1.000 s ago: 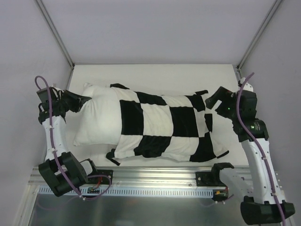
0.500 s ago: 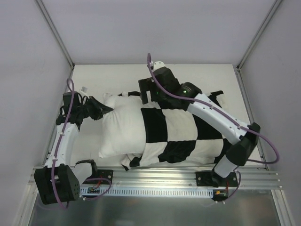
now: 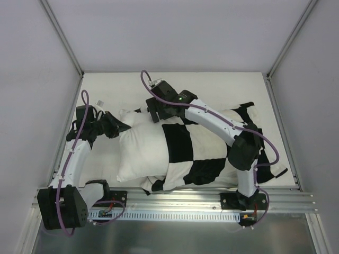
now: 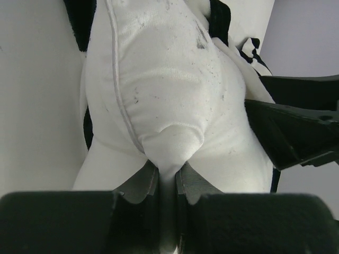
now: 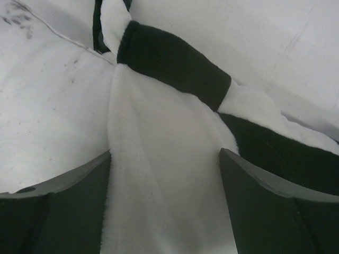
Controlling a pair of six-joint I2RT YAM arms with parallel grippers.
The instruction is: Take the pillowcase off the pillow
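The large, plump, plain white stuffed pillow (image 3: 142,153) lay lengthwise across the white table (image 3: 222,84). Its left end was bare, and the rest sat inside the limp black and cream-white checkerboard fabric pillowcase (image 3: 204,153). The cover's open edge ran across the cushion roughly a third of the way in from the left and crumpled at the near side by the aluminium rail (image 3: 175,197). Its closed end was bunched toward the right side of the table, with 1 corner trailing to the front right.

The left gripper (image 3: 119,127) sat at the pillow's bare far-left corner. In the left wrist view its 2 fingers (image 4: 140,182) were pressed together on a pinched nub of white pillow fabric. The cushion's seam ran up from the pinch.

The right arm reached across above the checkered cover. The right gripper (image 3: 154,114) was at the far edge of the pillow, near the left gripper, where the pillowcase's opening met the bare white. In the right wrist view its 2 fingers (image 5: 63,206) stood wide apart. A twisted cream strip of the pillowcase lay between them, unclamped. A black band of the cover crossed just beyond, and bare pillow showed on the left.
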